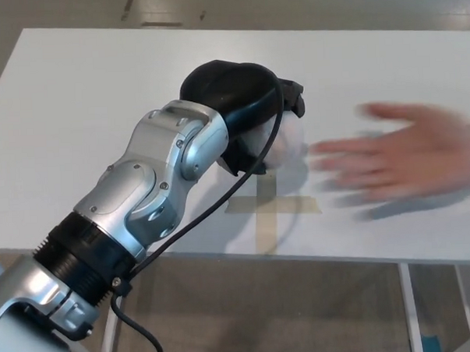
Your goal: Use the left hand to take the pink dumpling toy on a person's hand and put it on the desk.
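My left hand point(243, 98) is over the middle of the white desk point(99, 96), curled shut around the pale dumpling toy point(284, 146). Only the toy's right side shows past the black fingers; it looks whitish pink. The toy hangs just above a tan tape cross point(271, 205) on the desk; whether it touches the surface is hidden. A person's hand point(410, 157), blurred, is palm up to the right, apart from the toy and empty. My right hand does not show.
The desk's front edge point(301, 255) runs across the lower picture, with the floor and a desk leg point(408, 309) below it. My silver left forearm point(142, 203) reaches in from the lower left.
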Controlling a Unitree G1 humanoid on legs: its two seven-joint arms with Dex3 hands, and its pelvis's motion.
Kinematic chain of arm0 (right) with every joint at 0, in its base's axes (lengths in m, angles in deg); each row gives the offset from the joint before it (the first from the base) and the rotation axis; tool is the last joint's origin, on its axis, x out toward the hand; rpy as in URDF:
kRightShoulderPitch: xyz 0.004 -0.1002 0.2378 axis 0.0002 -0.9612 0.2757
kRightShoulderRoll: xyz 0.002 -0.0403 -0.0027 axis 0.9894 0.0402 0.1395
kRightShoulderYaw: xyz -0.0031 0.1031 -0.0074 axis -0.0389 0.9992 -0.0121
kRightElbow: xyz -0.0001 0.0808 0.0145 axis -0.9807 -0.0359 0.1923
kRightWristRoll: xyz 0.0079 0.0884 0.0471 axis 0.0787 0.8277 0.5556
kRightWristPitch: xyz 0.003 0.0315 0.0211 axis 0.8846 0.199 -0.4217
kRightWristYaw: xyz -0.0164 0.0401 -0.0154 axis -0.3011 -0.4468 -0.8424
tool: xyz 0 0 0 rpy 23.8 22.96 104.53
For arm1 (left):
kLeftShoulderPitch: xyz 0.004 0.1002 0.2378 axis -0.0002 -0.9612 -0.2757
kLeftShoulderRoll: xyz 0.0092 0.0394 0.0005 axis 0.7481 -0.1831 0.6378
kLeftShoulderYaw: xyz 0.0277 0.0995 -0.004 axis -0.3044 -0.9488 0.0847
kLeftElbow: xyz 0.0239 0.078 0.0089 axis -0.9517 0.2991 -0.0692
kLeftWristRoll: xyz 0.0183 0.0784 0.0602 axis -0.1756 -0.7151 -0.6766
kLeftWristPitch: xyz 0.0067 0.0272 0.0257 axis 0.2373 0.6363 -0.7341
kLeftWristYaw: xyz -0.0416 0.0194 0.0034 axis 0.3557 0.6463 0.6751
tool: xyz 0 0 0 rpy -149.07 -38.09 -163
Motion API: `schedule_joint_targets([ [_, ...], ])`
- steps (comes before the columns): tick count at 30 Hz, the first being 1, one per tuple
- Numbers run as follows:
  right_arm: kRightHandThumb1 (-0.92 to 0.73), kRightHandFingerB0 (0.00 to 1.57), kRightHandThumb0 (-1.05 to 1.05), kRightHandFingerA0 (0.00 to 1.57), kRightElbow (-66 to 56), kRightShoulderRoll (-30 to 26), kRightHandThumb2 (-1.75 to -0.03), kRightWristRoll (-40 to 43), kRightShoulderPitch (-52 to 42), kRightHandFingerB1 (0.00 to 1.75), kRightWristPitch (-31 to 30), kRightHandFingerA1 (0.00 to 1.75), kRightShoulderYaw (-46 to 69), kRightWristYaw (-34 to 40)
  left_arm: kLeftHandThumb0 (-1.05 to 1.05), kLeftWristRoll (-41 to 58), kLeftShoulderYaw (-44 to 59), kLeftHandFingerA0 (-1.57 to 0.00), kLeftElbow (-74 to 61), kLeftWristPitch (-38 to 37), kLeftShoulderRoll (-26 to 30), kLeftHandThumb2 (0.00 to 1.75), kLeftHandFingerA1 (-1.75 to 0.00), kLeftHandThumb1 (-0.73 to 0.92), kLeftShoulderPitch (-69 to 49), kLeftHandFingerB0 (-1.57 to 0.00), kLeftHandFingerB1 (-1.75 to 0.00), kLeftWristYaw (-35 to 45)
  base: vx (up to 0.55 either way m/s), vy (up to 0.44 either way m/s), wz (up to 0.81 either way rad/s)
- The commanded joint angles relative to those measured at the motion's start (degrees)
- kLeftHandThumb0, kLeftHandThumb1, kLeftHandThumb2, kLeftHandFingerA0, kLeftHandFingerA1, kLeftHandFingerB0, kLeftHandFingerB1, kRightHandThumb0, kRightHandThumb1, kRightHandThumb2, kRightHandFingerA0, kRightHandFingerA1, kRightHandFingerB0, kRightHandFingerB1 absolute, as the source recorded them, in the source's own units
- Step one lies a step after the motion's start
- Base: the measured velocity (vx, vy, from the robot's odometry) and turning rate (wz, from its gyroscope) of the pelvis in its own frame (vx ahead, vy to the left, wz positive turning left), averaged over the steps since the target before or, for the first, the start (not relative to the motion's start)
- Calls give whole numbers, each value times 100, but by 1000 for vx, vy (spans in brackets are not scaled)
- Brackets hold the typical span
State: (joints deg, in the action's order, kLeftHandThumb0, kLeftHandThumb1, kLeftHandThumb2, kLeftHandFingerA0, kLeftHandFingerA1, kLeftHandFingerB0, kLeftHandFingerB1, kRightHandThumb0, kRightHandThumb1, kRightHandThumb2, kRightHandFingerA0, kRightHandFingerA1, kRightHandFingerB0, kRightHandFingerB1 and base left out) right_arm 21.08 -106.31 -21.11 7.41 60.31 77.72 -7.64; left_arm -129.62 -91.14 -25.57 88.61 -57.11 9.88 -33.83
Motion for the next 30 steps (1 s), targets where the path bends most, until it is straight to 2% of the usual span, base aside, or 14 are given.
schedule_joint_targets([
  [1, -69, 56, -22, 66, 10, -34, -60, -8, -3, 43, -19, 46, 14, -54, -34, -190, 87, -94, 108, -155, -47, 86, -130, 58, -26, -69, -63, -49, 0, 0, 0],
  [2, -69, 55, -22, 66, 7, -36, -60, -8, -5, 43, -18, 46, 14, -57, -33, -190, 97, -94, 127, -180, -53, 86, -129, 57, -30, -70, -64, -64, 0, 0, 0],
  [3, -69, 55, -22, 66, 6, -37, -60, -7, -8, 43, -16, 46, 17, -57, -35, -190, 103, -93, 129, -190, -55, 85, -131, 58, -33, -62, -59, -66, 0, 0, 0],
  [5, -69, 55, -22, 66, 5, -39, -60, -5, -12, 43, -13, 46, 20, -57, -35, -195, 114, -93, 130, -205, -59, 85, -131, 58, -36, -62, -59, -64, 0, 0, 0],
  [6, -69, 55, -22, 66, 4, -37, -60, -3, -13, 43, -11, 46, 22, -62, -25, -203, 120, -74, 131, -212, -62, 60, -151, 68, -37, -66, -45, -66, 0, 0, 0],
  [8, -69, 55, -22, 66, 8, -29, -60, -6, -6, 42, -18, 46, 19, -71, -25, -231, 130, -74, 98, -191, -63, 61, -152, 67, -35, -64, -44, -21, 0, 0, 0],
  [9, -69, 55, -22, 66, 7, -27, -61, -7, -4, 42, -21, 46, 18, -74, -35, -245, 133, -93, 97, -188, -66, 86, -131, 58, -33, -61, -59, -9, 0, 0, 0],
  [12, -69, 54, -22, 66, 7, -32, -60, -5, -5, 42, -29, 46, 18, -88, -35, -271, 147, -93, 120, -204, -83, 85, -131, 58, -28, -66, -60, -5, 0, 0, 0],
  [16, -69, 54, -23, 66, 10, -38, -60, -19, -4, 42, -35, 45, 5, -93, -35, -297, 168, -93, 130, -207, -101, 86, -131, 58, -33, -61, -59, 25, 0, 0, 0],
  [17, -69, 54, -23, 66, 9, -38, -60, -21, -5, 42, -34, 45, 2, -97, -35, -300, 172, -93, 134, -212, -103, 86, -130, 58, -37, -67, -61, 23, 0, 0, 0],
  [19, -69, 54, -23, 65, 9, -48, -60, -12, 14, 42, -45, 45, 10, -114, -35, -310, 188, -93, 156, -222, -118, 86, -131, 59, -25, -63, -59, 20, 0, 0, 0],
  [20, -69, 54, -23, 65, 11, -51, -60, -12, 15, 42, -44, 45, 12, -115, -25, -320, 193, -74, 151, -227, -125, 60, -151, 68, -26, -64, -44, 22, 0, 0, 0],
  [29, -70, 55, -23, 65, 12, -19, -61, 1, 28, 42, -58, 45, 26, -147, -25, -323, 323, -74, -172, -227, -31, 63, -152, 69, -82, -68, -46, 169, 0, 0, 0],
  [30, -70, 55, -23, 65, 12, -18, -61, -3, 43, 43, -61, 45, 21, -150, -25, -220, 465, -74, -298, -282, 49, 64, -154, 71, 10, -86, -62, 236, 0, 0, 0],
])
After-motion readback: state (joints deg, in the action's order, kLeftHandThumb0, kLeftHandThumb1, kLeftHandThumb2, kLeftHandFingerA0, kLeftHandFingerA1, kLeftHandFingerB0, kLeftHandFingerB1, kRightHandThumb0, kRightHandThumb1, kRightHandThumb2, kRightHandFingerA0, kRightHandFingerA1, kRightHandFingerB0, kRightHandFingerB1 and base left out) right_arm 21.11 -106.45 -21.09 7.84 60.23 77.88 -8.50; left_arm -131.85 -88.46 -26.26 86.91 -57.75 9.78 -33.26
